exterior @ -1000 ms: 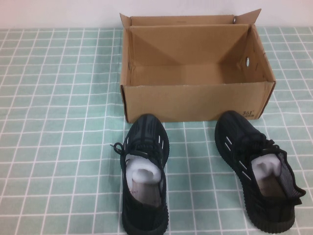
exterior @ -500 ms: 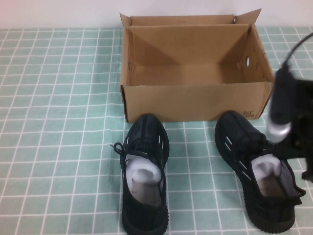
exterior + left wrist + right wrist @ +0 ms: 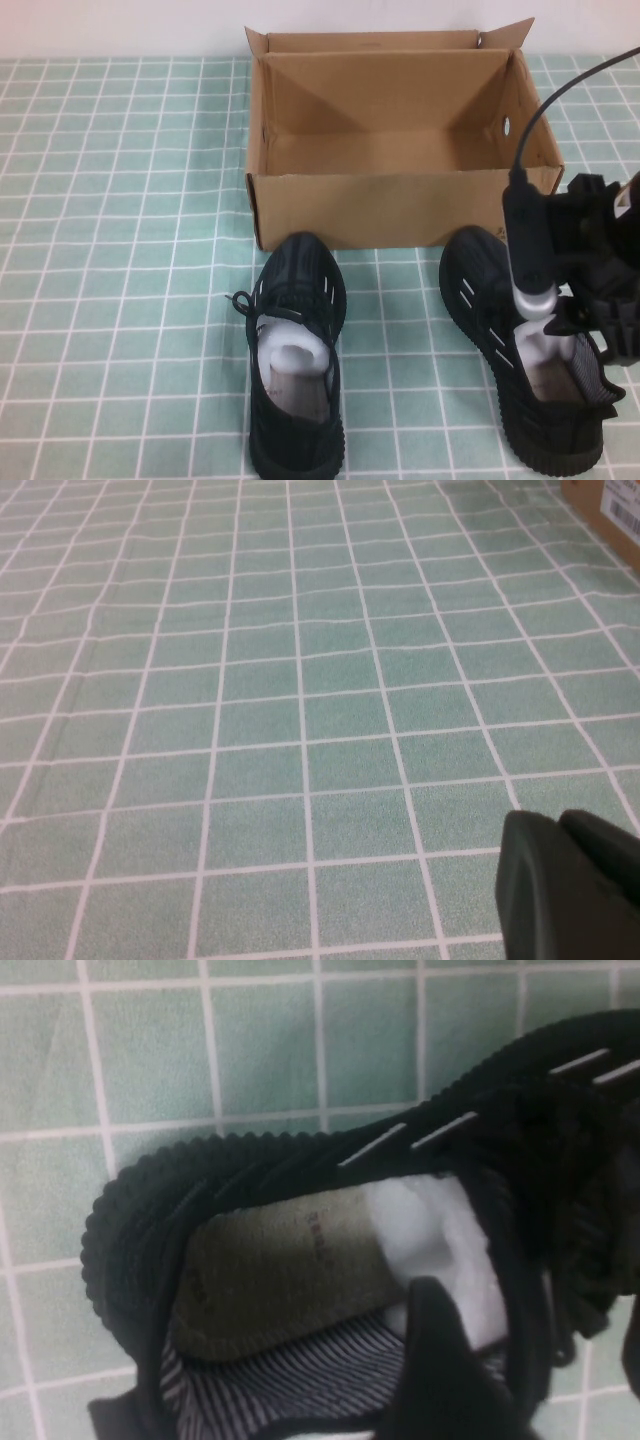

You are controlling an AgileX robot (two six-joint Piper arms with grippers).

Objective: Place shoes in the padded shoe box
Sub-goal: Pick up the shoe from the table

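Observation:
Two black knit sneakers with white dash marks stand on the cloth in front of the brown cardboard shoe box (image 3: 400,205), toes toward it. The left shoe (image 3: 295,350) is untouched. My right gripper (image 3: 578,322) is over the middle of the right shoe (image 3: 478,282). In the right wrist view the right gripper (image 3: 530,1360) is open: one finger (image 3: 432,1360) sits inside the shoe (image 3: 270,1260) by the white paper stuffing, the other outside its laced side. My left gripper (image 3: 570,880) is out of the high view, low over bare cloth, fingers together and empty.
The table is covered by a green cloth (image 3: 120,250) with a white grid. The box stands open with its flaps upright and a small round hole (image 3: 505,127) in its right wall. A corner of the box (image 3: 612,505) shows in the left wrist view.
My right arm has come in from the right edge and moved left and down over the right shoe. The shoes and box have not moved.

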